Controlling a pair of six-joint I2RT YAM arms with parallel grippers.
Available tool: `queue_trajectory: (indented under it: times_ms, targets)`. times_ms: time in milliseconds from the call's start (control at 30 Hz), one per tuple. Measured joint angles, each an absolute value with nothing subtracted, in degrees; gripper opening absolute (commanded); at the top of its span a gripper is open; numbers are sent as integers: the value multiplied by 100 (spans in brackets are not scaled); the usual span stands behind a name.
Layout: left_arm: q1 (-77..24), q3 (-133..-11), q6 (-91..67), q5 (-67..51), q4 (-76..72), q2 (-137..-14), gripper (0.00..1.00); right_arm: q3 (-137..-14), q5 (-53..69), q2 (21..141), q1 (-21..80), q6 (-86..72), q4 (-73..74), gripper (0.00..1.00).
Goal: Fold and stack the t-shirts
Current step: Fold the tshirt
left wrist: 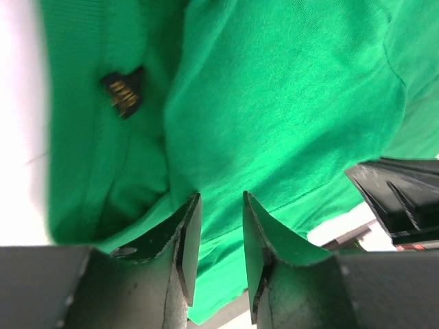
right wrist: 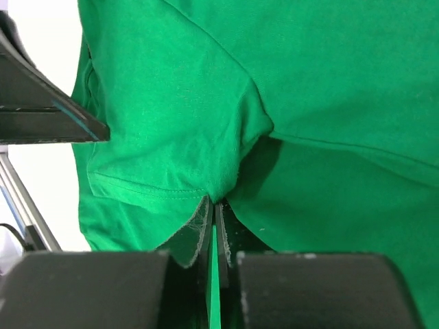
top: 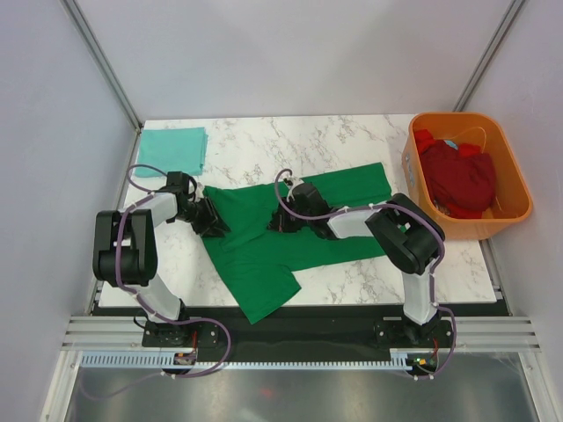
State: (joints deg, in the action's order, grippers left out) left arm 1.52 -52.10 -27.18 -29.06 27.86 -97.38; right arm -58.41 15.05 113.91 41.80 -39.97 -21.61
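Observation:
A dark green t-shirt (top: 308, 229) lies spread across the middle of the marble table (top: 352, 141), with one part reaching the front edge. My left gripper (top: 211, 220) is at the shirt's left edge. In the left wrist view it (left wrist: 219, 199) is open, and the green cloth (left wrist: 274, 103) and its collar label (left wrist: 123, 92) lie under the fingers. My right gripper (top: 280, 221) is on the shirt's middle. In the right wrist view it (right wrist: 214, 203) is shut on a pinched fold of green cloth (right wrist: 329, 82). A folded pale teal t-shirt (top: 171, 149) lies at the back left. Dark red t-shirts (top: 459, 180) lie in the tub.
An orange plastic tub (top: 510, 207) stands at the right edge of the table. Grey walls and metal posts close in the table on three sides. A metal rail runs along the front, by the arm bases.

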Motion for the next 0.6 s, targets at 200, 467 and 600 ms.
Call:
queue_trajectory:
  times_ms: [200, 467, 600]
  targets:
    - [137, -5210, -2714, -2150, 3000, -8932, 41, -6320, 1459, 11187, 4191, -4191, -1177, 10]
    - [-16, -4888, -2764, -1938, 3002, -8230, 41, -6372, 1452, 11048, 4191, -4281, -633, 9]
    - [-213, -4436, -2904, -2045, 2956, -8283, 41, -6473, 1470, 11048, 4191, -4287, -473, 8]
